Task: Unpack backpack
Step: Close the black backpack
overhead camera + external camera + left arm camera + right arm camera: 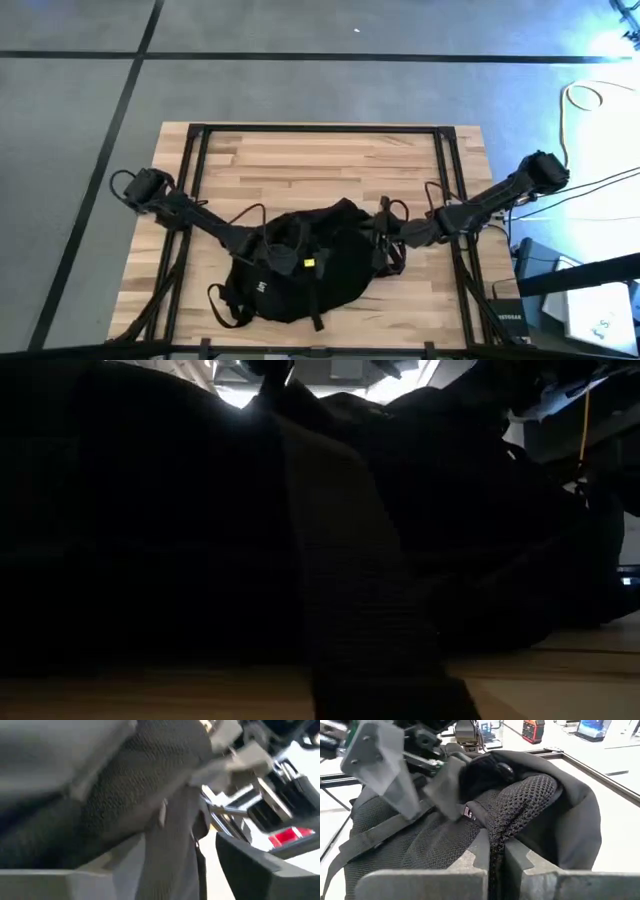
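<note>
The black backpack [300, 270] lies flat on the wooden table near its front edge, mesh back panel [420, 845] up, and it fills the low view [200, 510]. A small yellow tag [309, 262] shows on its top. My left gripper [262, 250] reaches over the backpack's left part, and in the right wrist view its fingers [432, 812] stand apart, pointing down at the mesh. My right gripper [385, 238] is at the backpack's right end, shut on a mesh fold. A strap [350, 580] trails toward the front edge. My left gripper has its open fingers [445, 785] down at the mesh panel near a zipper pull [468, 813]; I cannot tell whether they touch it. My right gripper pinches a raised fold of the mesh padding [496, 837] at the backpack's right end between its two fingers, coming level from the table's right. The fold rises out of the hold while the backpack stays on the table.
Black frame rails run along the table's left [190, 180] and right [450, 180] sides and along its far edge. Bare wood [320, 160] lies beyond the backpack. Cables and boxes [560, 300] sit off the table's right side.
</note>
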Motion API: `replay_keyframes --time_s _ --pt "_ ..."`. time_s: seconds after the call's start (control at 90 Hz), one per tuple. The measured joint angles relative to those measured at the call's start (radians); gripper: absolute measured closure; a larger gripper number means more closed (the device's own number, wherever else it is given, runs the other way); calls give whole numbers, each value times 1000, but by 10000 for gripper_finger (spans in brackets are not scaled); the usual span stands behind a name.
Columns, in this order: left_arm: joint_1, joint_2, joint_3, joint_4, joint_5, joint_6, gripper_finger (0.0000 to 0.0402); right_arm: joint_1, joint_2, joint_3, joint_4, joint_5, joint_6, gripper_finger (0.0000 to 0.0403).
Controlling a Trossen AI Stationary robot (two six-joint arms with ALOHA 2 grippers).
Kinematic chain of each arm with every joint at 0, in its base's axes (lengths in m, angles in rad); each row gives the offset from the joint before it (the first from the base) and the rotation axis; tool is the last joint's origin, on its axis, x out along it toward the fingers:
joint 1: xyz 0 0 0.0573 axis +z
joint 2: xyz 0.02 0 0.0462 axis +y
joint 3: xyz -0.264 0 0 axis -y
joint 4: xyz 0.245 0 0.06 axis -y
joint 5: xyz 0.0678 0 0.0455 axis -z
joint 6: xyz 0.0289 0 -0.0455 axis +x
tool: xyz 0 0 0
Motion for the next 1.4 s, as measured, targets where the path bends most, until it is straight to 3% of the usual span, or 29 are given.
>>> replay_keyframes --time_s 0.133,0.311,0.478,0.844,1.211,1.4 --pt "12 0 0 7 -4 -1 128 -1 0 0 0 0 -2 403" --pt "24 0 0 9 -6 4 129 -1 0 0 0 1 -2 403" --pt "24 0 0 9 -59 14 175 -1 0 1 1 2 -2 403" --pt "31 0 0 9 -100 21 331 0 0 1 1 3 -1 402" --pt "37 1 0 12 -128 61 394 0 1 2 2 4 -1 402" --pt "37 1 0 11 -115 74 400 0 1 2 2 5 0 402"
